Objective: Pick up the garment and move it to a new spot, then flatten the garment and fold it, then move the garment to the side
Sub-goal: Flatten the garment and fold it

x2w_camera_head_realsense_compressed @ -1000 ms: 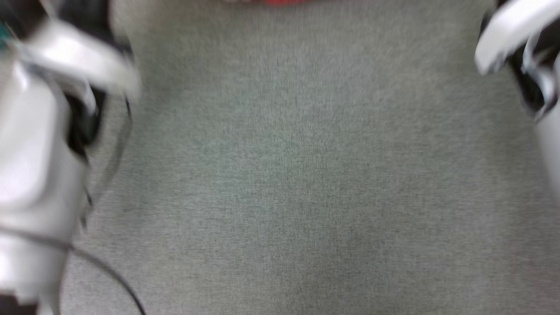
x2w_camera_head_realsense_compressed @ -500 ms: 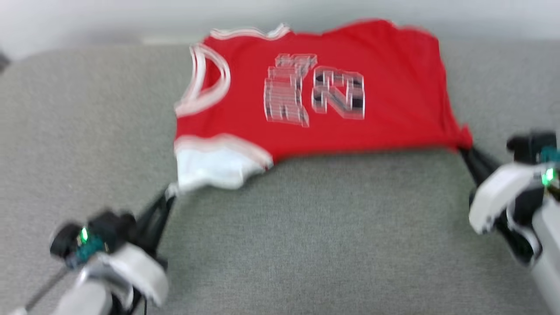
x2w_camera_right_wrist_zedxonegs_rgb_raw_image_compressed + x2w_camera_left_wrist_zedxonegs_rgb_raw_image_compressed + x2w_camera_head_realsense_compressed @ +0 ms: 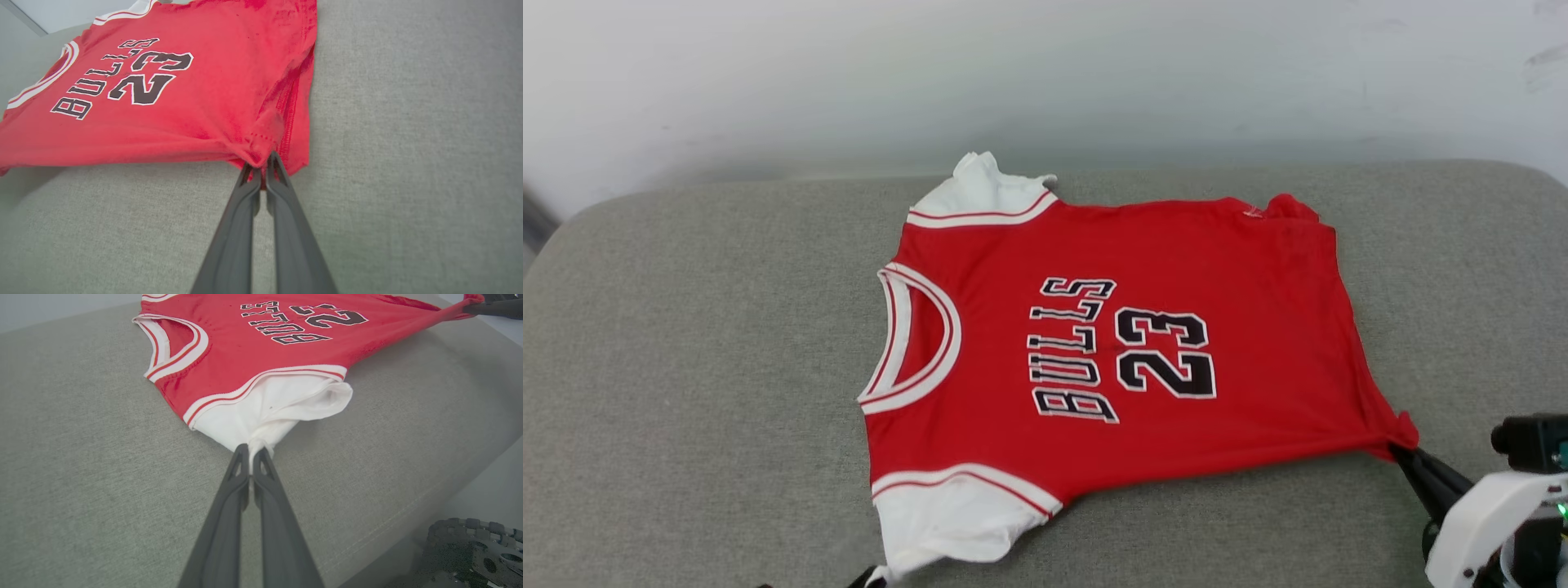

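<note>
The shirt [image 3: 1258, 327] lies chest-up on a grey cushion [image 3: 686, 343], close to the pale wall [image 3: 1045, 73]. Its collar [image 3: 915, 343] points to the robot's left and its hem to the right. The left end effector [image 3: 250, 452] is pressed together on the bunched tip of the near white sleeve [image 3: 282, 404]. The right end effector [image 3: 261, 162] pinches the near hem corner, and the near edge is drawn taut between them. The far sleeve [image 3: 980, 192] sits crumpled at the cushion's far edge.
</note>
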You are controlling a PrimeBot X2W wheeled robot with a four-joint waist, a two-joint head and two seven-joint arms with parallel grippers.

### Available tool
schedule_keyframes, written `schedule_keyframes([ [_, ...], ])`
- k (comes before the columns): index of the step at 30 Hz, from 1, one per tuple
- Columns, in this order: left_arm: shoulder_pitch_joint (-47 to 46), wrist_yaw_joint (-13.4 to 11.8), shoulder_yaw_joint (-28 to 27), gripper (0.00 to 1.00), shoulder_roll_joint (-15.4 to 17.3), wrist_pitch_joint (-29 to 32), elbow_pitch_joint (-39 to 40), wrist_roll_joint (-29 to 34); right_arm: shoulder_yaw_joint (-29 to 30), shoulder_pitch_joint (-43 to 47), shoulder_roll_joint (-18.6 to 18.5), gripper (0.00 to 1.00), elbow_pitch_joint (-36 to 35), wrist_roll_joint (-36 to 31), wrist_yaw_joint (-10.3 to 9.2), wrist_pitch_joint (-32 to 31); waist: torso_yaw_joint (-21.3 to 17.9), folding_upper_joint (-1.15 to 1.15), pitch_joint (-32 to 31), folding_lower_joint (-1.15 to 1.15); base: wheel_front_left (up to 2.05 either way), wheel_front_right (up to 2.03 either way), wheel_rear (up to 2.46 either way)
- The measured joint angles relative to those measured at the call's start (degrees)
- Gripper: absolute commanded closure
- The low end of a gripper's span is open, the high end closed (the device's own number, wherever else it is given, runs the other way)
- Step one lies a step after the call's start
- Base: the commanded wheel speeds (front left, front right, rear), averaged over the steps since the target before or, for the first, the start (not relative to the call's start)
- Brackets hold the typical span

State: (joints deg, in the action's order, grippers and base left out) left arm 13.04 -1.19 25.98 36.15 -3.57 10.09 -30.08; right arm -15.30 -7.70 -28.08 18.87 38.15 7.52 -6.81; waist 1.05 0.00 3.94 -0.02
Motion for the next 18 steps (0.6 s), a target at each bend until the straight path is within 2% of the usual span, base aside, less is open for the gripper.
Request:
schedule_keyframes([
  [8,4.9,-1.3,-0.1,1.0,2.0,0.5,5.1,-0.8,5.7,10.2,1.5,1.0,-9.7,0.5,-0.01,-4.8,-1.2,0.0,0.0,0.0,0.0,0.0,0.0],
  [18,-1.7,-1.4,-4.4,1.0,2.9,-3.7,8.9,1.0,11.1,9.9,4.3,1.0,-17.2,-2.7,-0.01,-9.9,-1.9,0.0,3.5,0.01,0.0,0.0,0.0],
])
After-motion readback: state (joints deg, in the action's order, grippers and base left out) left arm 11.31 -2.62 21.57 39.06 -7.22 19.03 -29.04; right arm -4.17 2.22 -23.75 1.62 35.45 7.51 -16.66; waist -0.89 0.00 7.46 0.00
